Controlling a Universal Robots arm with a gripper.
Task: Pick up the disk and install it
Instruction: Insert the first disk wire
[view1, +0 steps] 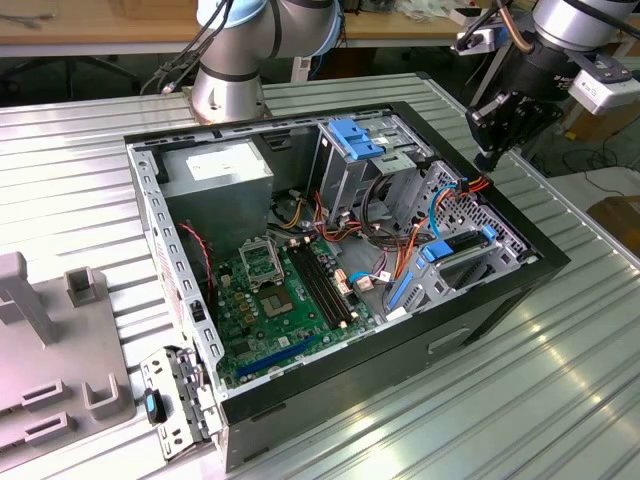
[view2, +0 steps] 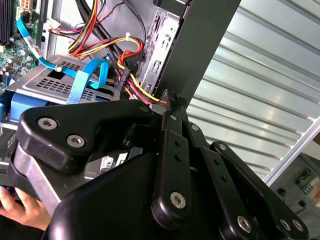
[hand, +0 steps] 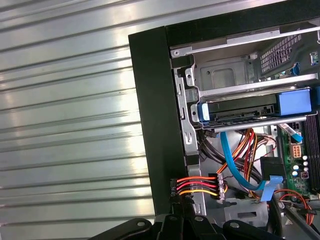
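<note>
Black-linked, hovering over the case (hand: 150, 125) rim with jaws clenched on nothing; facing the disk (hand: 240, 107), standing on edge in its bay, just inward and below.

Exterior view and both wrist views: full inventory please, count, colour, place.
table: one, ribbed silver, beneath everything
computer case: one, black, open, on the table
motherboard: one, green, case floor
bracket: one, blue, atop the grey drive cage
disk: one, dark with blue carrier, in a bay by the case wall
fixture: one, grey, exterior view's left
hand: one, beside the claw's body
arms: two, silver, one behind the case, one carrying the claw
claw: one, black, shut, at the case wall
</note>
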